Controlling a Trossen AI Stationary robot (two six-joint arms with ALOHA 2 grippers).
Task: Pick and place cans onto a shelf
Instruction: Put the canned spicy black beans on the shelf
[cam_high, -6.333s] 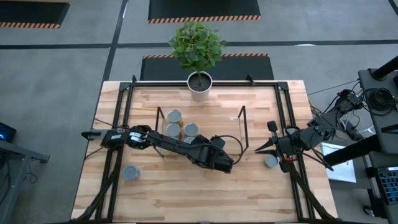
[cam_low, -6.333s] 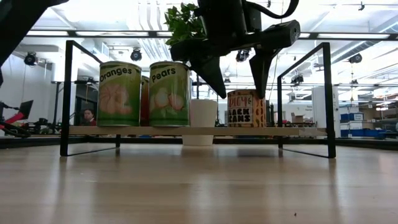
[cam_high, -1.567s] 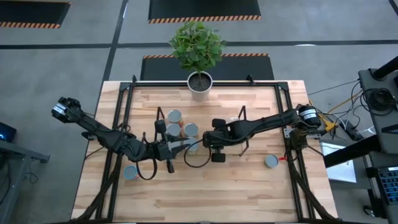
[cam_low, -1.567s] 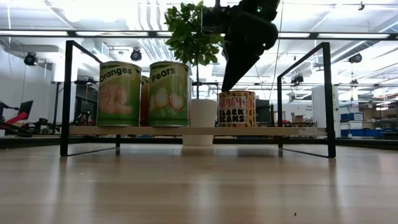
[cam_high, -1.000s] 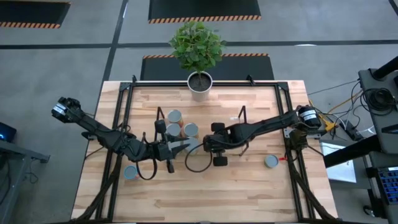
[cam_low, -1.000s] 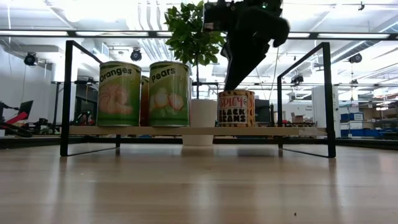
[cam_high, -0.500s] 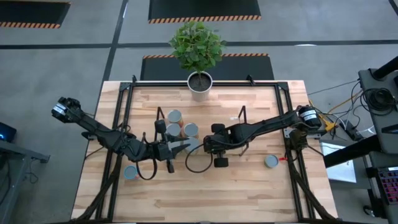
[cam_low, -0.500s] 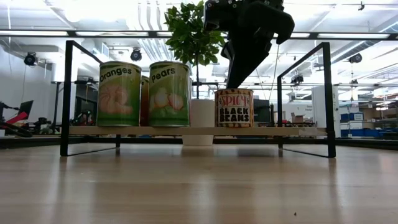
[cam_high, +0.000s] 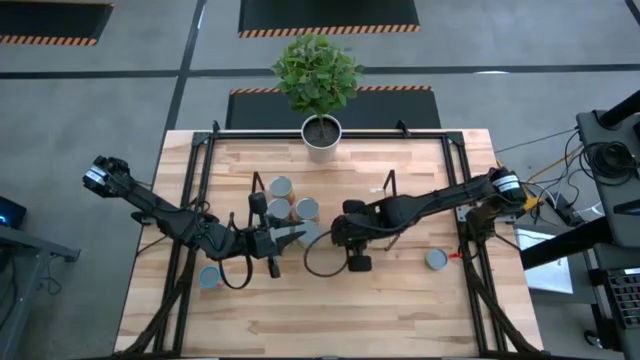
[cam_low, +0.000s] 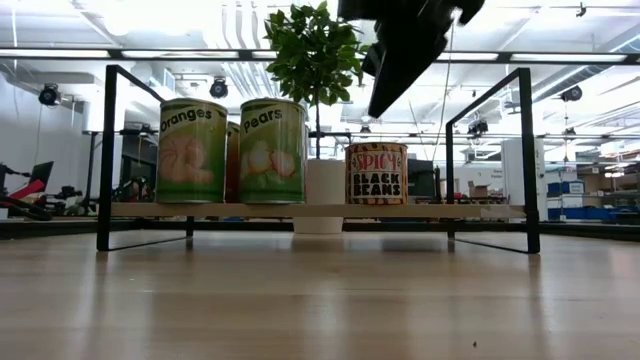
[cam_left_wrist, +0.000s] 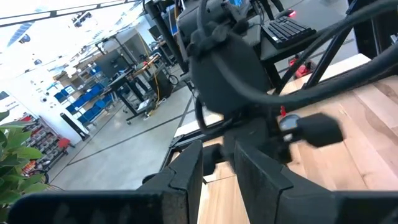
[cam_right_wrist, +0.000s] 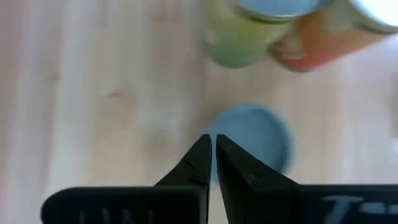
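The shelf (cam_low: 320, 211) holds several cans standing on its board: an Oranges can (cam_low: 192, 150), a Pears can (cam_low: 272, 150) and a Spicy Black Beans can (cam_low: 376, 173). My right gripper (cam_low: 375, 110) hangs shut above the beans can, pointing down, clear of its grey-blue top (cam_right_wrist: 258, 134). In the high view it (cam_high: 340, 232) is at the shelf's near side. My left gripper (cam_high: 296, 233) reaches level from the table's left toward the right arm. Its fingers (cam_left_wrist: 217, 165) stand slightly apart with nothing between them.
One loose can (cam_high: 211, 277) stands on the table near the left arm, another (cam_high: 435, 259) at the right. A white plant pot (cam_high: 322, 135) stands at the far edge behind the shelf. A black frame (cam_high: 200, 150) borders the table.
My right gripper has gone up from just above the beans can's top, staying shut. The beans can has shifted slightly toward the table's left on the board and turned a little, so more of its label shows.
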